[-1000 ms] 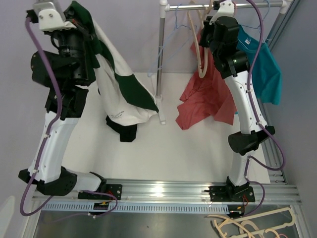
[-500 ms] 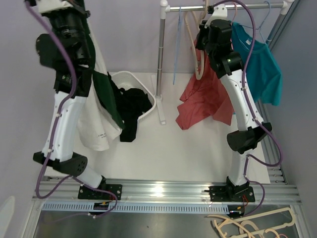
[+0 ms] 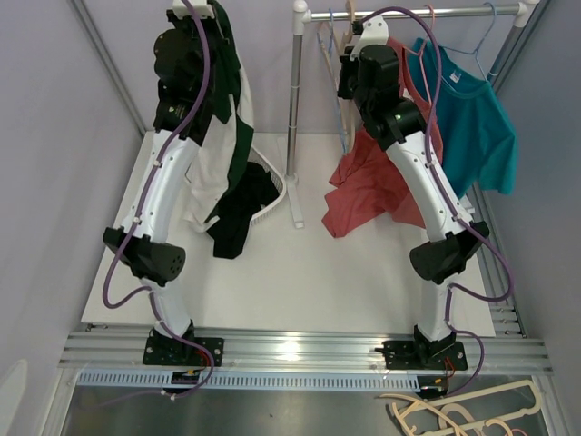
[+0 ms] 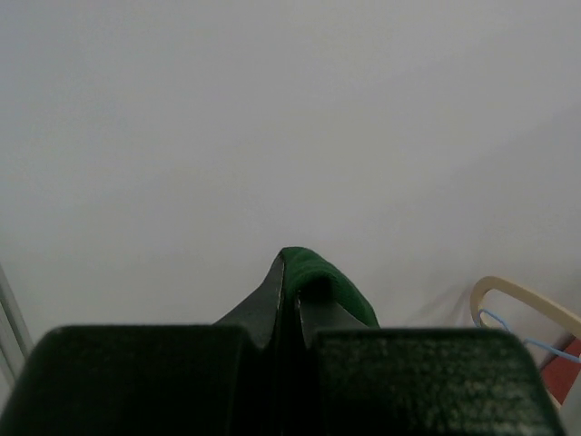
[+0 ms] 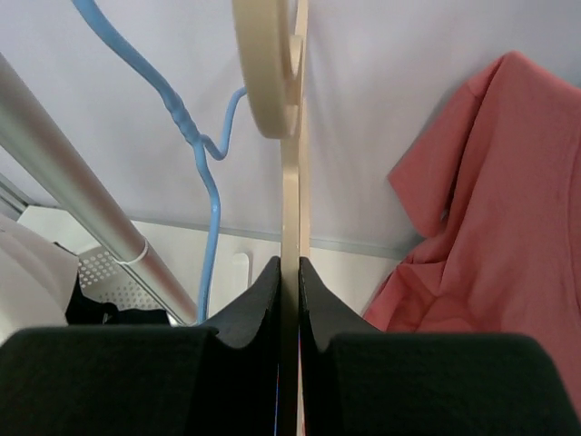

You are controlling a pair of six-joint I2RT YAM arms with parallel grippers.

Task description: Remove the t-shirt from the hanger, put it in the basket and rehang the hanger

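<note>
My left gripper (image 3: 201,11) is raised high at the back left, shut on the green collar of a green and white t-shirt (image 3: 218,154) that hangs free below it. In the left wrist view the jaws (image 4: 292,272) pinch a fold of the green cloth (image 4: 327,277). My right gripper (image 3: 349,45) is up by the rail, shut on a bare cream hanger (image 3: 339,38). In the right wrist view the hanger (image 5: 289,163) runs straight between the closed fingers (image 5: 290,263).
A white basket (image 3: 280,186) with dark clothes sits below the held shirt. The rack's pole (image 3: 295,100) and rail (image 3: 436,12) carry a red shirt (image 3: 377,177), a teal shirt (image 3: 472,118) and a blue hanger (image 5: 207,173). More hangers (image 3: 463,413) lie at the front.
My left arm has swung down and to the right, carrying the green and white shirt over the basket. My right gripper has shifted left and down along the rail with the cream hanger.
</note>
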